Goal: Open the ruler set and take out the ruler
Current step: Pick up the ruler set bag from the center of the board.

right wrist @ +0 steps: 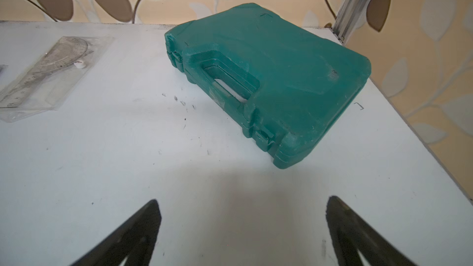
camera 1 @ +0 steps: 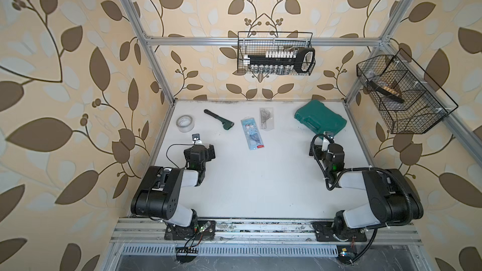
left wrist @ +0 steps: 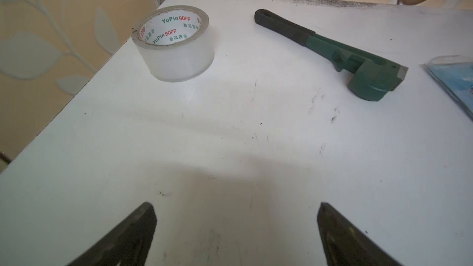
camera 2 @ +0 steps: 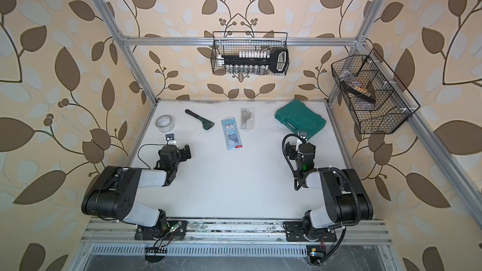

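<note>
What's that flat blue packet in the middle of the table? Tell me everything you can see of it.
The long, flat light-blue plastic packet carries cartoon prints, with dark shapes lower down and a red label at its near end. It lies flat on the white table, slightly slanted, between the green wrench and a clear plastic packet holding a protractor. Whether it touches that one is unclear. Nothing grips it.
</note>
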Controlling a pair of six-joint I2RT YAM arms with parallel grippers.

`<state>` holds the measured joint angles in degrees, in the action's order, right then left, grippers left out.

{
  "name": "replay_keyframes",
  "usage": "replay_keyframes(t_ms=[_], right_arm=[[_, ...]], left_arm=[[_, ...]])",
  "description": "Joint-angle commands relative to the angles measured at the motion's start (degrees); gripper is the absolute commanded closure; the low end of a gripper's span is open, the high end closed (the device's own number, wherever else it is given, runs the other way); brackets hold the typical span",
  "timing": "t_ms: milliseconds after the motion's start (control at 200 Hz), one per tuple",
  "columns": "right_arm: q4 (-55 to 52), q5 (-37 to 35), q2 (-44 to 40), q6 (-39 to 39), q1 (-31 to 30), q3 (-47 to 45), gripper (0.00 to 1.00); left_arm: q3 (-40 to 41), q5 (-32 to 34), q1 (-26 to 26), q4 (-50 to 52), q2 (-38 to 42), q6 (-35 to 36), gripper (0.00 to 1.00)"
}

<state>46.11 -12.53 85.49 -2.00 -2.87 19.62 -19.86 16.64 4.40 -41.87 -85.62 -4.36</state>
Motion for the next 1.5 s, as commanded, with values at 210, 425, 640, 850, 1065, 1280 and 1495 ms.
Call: replay_keyframes(t_ms=[210,425,640,850,1065,1280,1495], right_arm=[[1.5,1.4,0.8,0.4,0.5,1.3,0.01],[1.5,1.5,0.8,0.5,0.4,1.4,0.01],[1.5,1.5,0.9,0.5,0.5,1.4,0.01],[1.7,1.5,0.6,0.5,0.5,1.2,0.01],[-10.1,-1.6,-6.4,-0.3,0.2,5.0,0.01],[-18.7,-3.6,-9.9,-0.2,-0.8,9.0,0.01],[-28.3,0.8,-12.5,-4.3,-3.6,14.7,0.01]], left_arm=[[-1.3,-0.5,-0.6,-2.3,0.0,1.4,0.01],[-1.4,-0.5,-0.7,-2.2,-0.1,1.3,0.01],[-1.5,-0.5,-0.7,-2.2,-0.1,1.3,0.01],[-1.0,-0.4,-0.7,-2.6,0.3,1.4,0.01],[-8.8,4.0,-0.6,17.8,10.2,-0.7,0.01],[-18.1,-5.1,-0.4,31.8,15.9,-6.5,0.01],[-21.8,-9.1,5.5,34.1,13.2,-9.6,0.01]])
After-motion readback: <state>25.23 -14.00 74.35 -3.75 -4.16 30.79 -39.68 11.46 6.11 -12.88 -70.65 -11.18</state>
